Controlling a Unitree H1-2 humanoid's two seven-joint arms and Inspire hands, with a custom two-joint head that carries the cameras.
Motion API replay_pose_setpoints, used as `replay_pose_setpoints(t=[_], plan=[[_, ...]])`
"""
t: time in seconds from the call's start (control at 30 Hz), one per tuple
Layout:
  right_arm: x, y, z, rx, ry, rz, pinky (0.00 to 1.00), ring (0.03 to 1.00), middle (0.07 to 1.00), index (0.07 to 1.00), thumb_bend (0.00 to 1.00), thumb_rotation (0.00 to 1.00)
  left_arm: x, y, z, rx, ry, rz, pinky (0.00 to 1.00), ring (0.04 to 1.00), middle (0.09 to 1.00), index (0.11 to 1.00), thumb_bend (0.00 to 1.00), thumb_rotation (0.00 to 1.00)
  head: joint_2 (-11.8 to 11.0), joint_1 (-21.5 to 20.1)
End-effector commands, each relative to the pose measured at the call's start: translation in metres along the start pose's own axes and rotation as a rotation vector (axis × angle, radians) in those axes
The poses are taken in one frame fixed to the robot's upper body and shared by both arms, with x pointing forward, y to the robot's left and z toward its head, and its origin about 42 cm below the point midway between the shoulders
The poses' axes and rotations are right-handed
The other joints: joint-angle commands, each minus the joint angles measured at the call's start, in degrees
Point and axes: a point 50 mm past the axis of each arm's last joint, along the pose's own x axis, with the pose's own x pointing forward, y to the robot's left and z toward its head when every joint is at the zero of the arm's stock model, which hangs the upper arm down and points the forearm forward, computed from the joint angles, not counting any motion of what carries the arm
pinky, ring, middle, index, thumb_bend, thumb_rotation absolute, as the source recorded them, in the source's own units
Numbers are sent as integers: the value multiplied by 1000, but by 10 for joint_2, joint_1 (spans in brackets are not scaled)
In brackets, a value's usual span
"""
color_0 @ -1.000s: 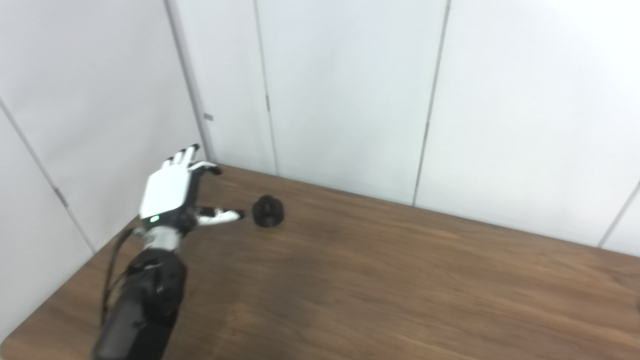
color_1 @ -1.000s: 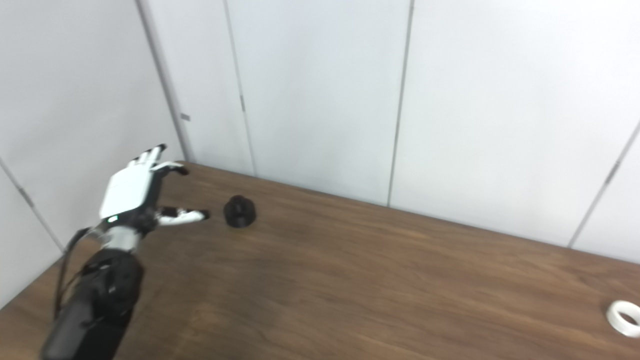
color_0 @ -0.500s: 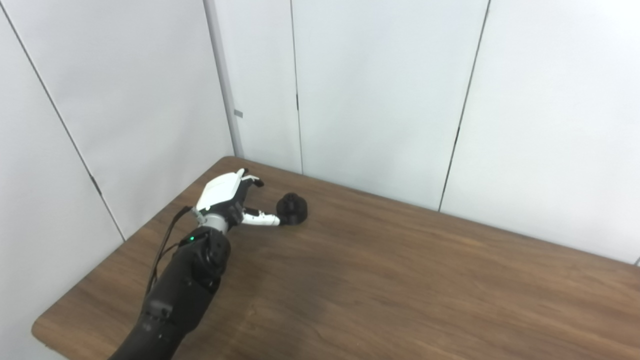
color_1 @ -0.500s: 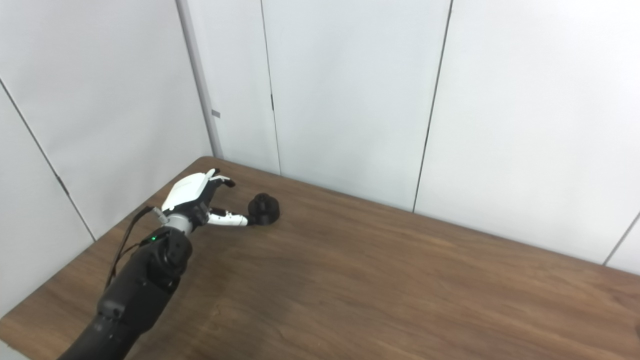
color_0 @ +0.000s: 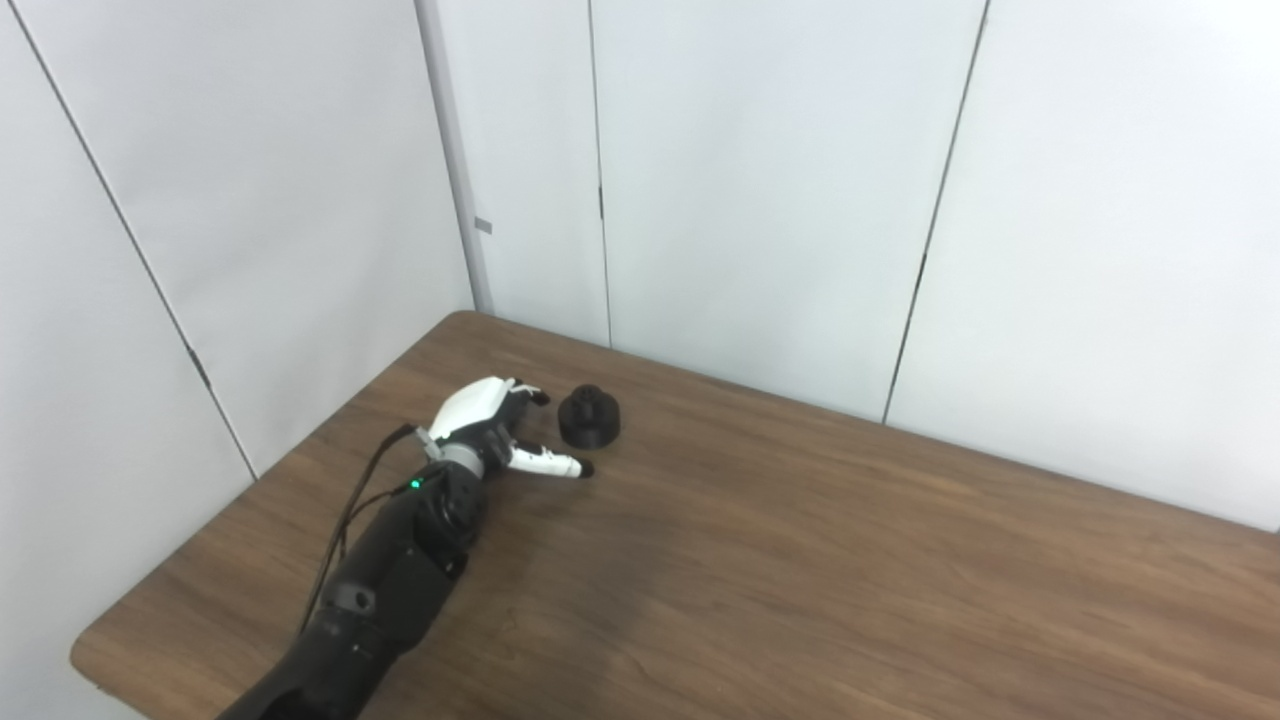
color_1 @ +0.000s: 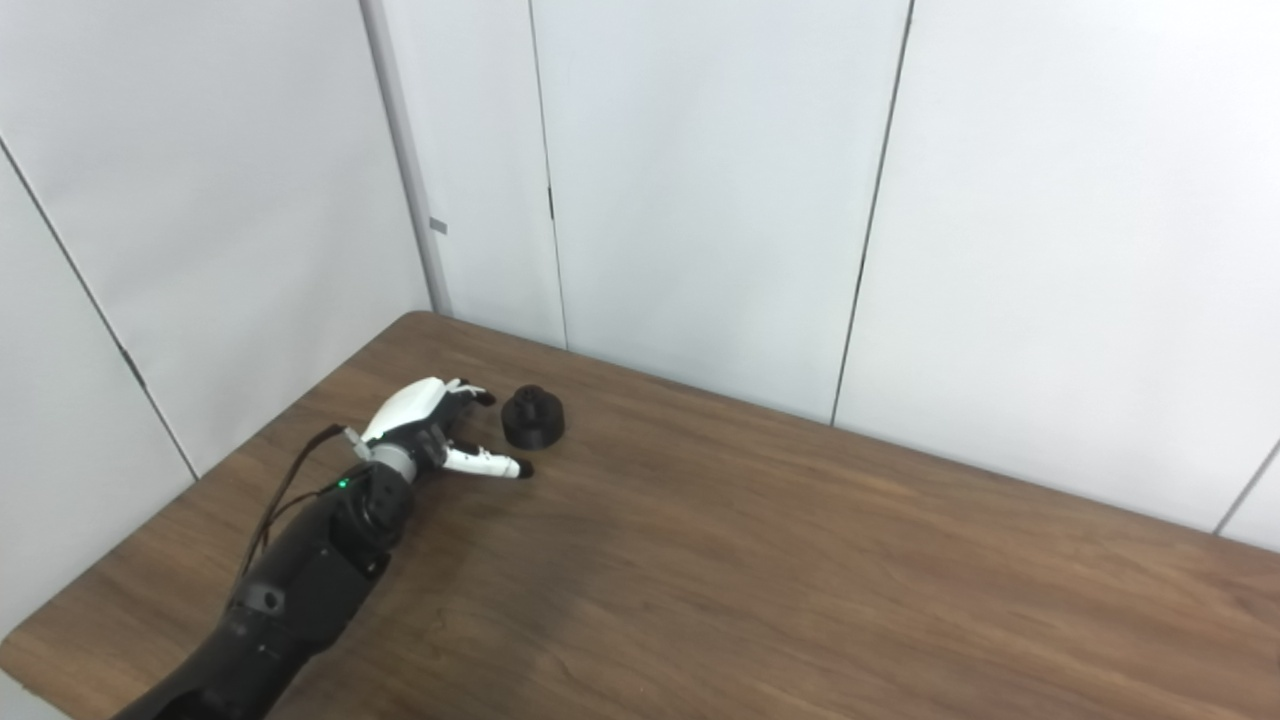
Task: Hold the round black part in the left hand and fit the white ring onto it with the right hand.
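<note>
The round black part (color_0: pixel 589 417) stands upright on the brown table (color_0: pixel 800 560) near its far left corner. My left hand (color_0: pixel 490 425) lies low just left of the part, open, with its fingers curled toward the part and its thumb stretched out in front of it. A small gap shows between hand and part. The white ring and my right hand are out of both views.
White wall panels (color_0: pixel 760 180) rise straight behind the table's far edge and along its left side. The table's left edge (color_0: pixel 250 490) runs close beside my left arm. Bare wood stretches to the right.
The camera swung left and the ring left the picture. My left hand dropped toward the tabletop and reached forward beside the black part, fingers curling; the part stayed where it was.
</note>
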Motion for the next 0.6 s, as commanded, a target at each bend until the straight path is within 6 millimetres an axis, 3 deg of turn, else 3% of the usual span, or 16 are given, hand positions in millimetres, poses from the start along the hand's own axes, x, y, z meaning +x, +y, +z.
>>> replay_pose_setpoints(t=[0.0,0.27,0.57], plan=[[-2,-10,11,-35,-38,-2,1000,1000,1000,988,477,681,9,24,20,-5,-63,86,1000,1000,1000,923,1000,422,0,-1],[-4,-9,11,-50,-44,1,1000,1000,1000,982,451,680,12,11,23,-36,-81,85,1000,1000,1000,917,1000,344,1,-7],[-5,-8,12,-46,-43,2,1000,1000,1000,980,491,676,12,7,21,-30,-75,90,1000,1000,1000,879,1000,262,0,-10]])
